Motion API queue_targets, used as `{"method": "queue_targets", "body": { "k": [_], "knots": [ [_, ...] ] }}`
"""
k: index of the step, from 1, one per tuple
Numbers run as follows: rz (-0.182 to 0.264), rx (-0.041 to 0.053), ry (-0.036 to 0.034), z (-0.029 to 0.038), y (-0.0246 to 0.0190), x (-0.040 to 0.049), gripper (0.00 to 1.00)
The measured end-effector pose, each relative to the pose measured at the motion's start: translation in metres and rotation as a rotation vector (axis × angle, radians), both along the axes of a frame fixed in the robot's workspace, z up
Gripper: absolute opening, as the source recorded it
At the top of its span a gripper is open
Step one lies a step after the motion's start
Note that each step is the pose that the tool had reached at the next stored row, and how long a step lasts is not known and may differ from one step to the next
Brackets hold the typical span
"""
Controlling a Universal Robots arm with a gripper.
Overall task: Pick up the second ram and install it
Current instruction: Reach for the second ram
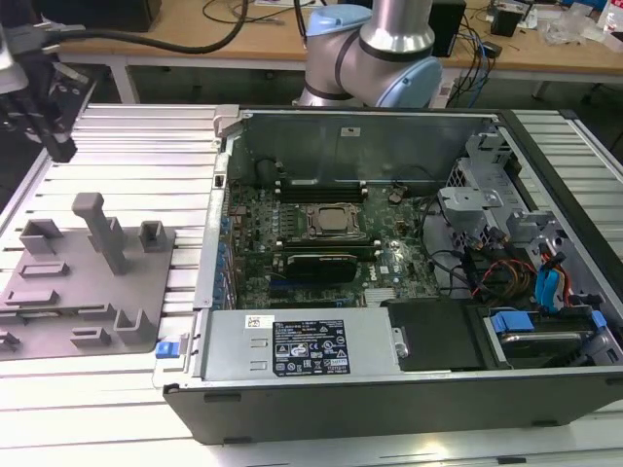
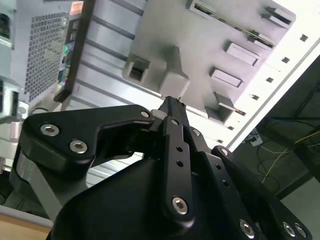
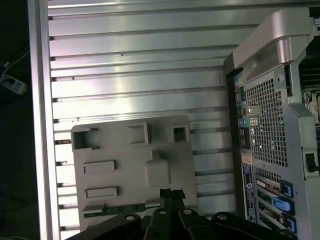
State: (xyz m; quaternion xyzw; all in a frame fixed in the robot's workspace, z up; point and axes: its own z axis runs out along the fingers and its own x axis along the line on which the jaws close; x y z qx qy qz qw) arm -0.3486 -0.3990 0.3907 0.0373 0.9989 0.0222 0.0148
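Tool [image 3: 171, 193] shut, empty, above gray tray [image 3: 117, 150]; I see second ram [image 3: 125, 210] in its slot, upright post [image 3: 157, 172] close by.

Ribbed table [image 1: 136, 146] left open far of fixture tray [image 1: 146, 282], top-down access unblocked there, tall post [image 1: 97, 229] and raised blocks [image 1: 44, 233] stood mid-tray, second ram [image 3: 125, 209] laid across tray's middle close to post, right side bounded by case wall [image 1: 216, 224]

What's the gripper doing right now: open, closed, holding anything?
Gripper: closed, fingertips together, holding nothing. The second ram lies on the grey fixture tray.
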Motion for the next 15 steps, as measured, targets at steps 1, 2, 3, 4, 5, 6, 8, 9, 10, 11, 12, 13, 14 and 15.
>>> {"method": "queue_targets", "body": {
  "k": [1, 2, 3, 4, 5, 6, 8, 9, 10, 11, 12, 13, 14, 15],
  "knots": [
    [0.000, 0.0000, 0.0001, -0.0002, -0.0002, -0.0042, 0.11],
    [0.000, 0.0000, 0.0001, -0.0006, -0.0011, -0.0100, 0.11],
    [0.001, 0.0000, 0.0003, -0.0010, -0.0028, -0.0136, 0.11],
    [0.002, 0.0000, 0.0002, -0.0015, -0.0061, -0.0161, 0.11],
    [0.003, -0.0001, 0.0001, -0.0019, -0.0107, -0.0181, 0.11],
    [0.005, 0.0000, 0.0001, -0.0028, -0.0179, -0.0215, 0.11],
    [0.008, 0.0000, 0.0001, -0.0035, -0.0326, -0.0268, 0.11],
    [0.009, 0.0000, 0.0001, -0.0037, -0.0393, -0.0287, 0.11],
    [0.011, 0.0001, -0.0001, -0.0039, -0.0441, -0.0303, 0.11],
    [0.011, 0.0001, 0.0000, -0.0039, -0.0446, -0.0304, 0.11],
    [0.011, 0.0001, 0.0000, -0.0039, -0.0446, -0.0304, 0.11],
    [0.011, 0.0000, 0.0001, -0.0038, -0.0446, -0.0303, 0.11],
    [0.011, -0.0001, 0.0001, -0.0037, -0.0447, -0.0303, 0.11],
    [0.011, -0.0001, 0.0002, -0.0037, -0.0448, -0.0303, 0.11]
  ]
}}
